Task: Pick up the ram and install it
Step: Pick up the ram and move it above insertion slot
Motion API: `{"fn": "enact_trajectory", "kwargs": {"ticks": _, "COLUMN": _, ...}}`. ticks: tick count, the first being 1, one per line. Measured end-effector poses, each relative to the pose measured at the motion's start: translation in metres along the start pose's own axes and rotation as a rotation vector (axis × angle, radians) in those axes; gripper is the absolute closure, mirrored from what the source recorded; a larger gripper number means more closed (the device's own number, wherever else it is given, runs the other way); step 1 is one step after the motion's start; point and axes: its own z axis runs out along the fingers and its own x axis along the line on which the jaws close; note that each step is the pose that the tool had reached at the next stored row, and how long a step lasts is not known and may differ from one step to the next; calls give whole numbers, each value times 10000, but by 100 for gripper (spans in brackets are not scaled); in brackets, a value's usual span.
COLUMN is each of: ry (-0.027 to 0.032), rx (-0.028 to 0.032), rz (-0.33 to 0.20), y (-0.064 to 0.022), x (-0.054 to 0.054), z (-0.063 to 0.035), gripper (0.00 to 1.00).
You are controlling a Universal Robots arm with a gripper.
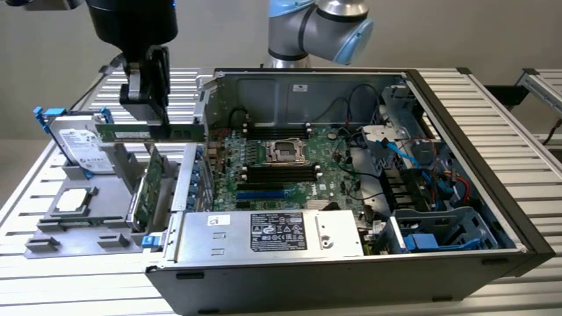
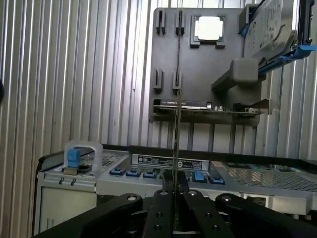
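- PC case point(image 1: 514, 217) lies open on slatted table point(image 1: 527, 296), centre to ext. view's right.
- In case: motherboard point(image 1: 330, 168) on floor; CPU socket point(image 1: 285, 150) mid-board, w/ mem slots point(image 1: 276, 174) just before & behind it.
- PSU point(image 1: 272, 234) in case along near edge, before motherboard.
- Parts holder point(image 1: 52, 234) on table at ext. view's left, just beside case.
- On holder: hard drive point(image 1: 79, 148) at back, CPU chip point(image 1: 75, 199) before it, expansion card point(image 1: 154, 184) on edge, nearest case.
- Above holder's back: ram point(image 1: 127, 131), pinched in gripper point(image 1: 149, 122).
- Arm base point(image 1: 307, 29) behind case.
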Motion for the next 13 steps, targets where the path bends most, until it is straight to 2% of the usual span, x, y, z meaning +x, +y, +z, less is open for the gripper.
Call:
{"fn": "enact_trajectory", "kwargs": {"ticks": 8, "ry": 88, "rx": -5, "rz": 6, "y": -203, "x": -122, "z": -26, "gripper": 86}}
{"fn": "enact_trajectory", "kwargs": {"ticks": 13, "ry": 100, "rx": -6, "rz": 6, "y": -346, "x": -199, "z": -43, "gripper": 86}}
